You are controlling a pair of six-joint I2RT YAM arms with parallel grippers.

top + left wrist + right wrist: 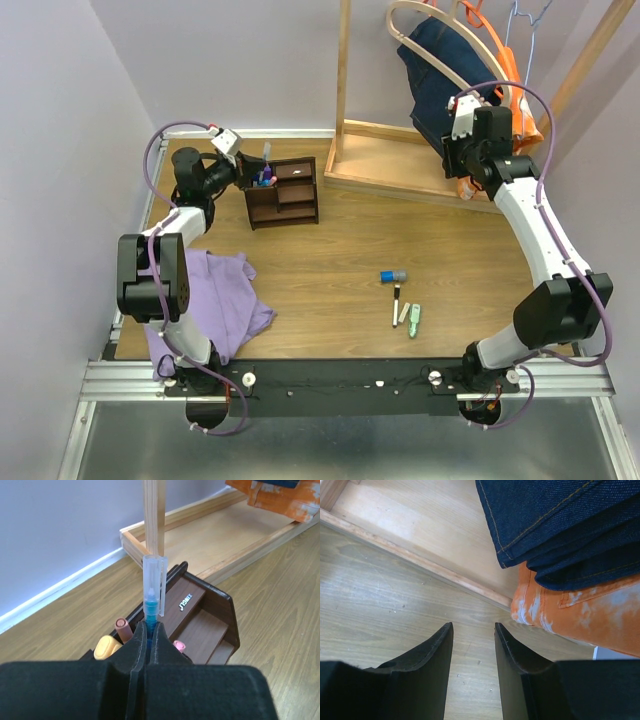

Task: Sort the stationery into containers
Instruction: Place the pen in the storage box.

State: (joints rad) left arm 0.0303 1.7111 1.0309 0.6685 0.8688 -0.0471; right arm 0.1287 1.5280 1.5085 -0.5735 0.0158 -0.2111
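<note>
Left gripper (148,630) is pinched shut on a blue pen (153,587) with a clear cap. It grips the lower barrel, cap end up, directly over the rear compartment of the organiser (220,611). Standing in that compartment we see a yellow cap (107,648), a brownish cap (122,625) and a pink tip (179,644).

Right gripper (473,630) is well apart from the organiser, over by the clothes-rack base (395,520). Its jaws are parted with nothing between them.

Unsorted items lie on the table well apart from the organiser, toward the right arm's side and nearer the bases: a stubby blue-grey cylinder (392,275), a black-and-white pen (396,305) and a pale green piece (414,320). A purple cloth (225,295) lies nearer the bases on the organiser's other side.

We judge the held pen light, stiff and smooth, so it is likely to swivel or slip between the pads. The barrel grip looks right, since the clear cap might pull off. The cylinder will probably roll, so we'd pinch it across the middle. The flat pen wants a pinch across mid-barrel. The green piece sits low and small; we cannot tell its stiffness.
</note>
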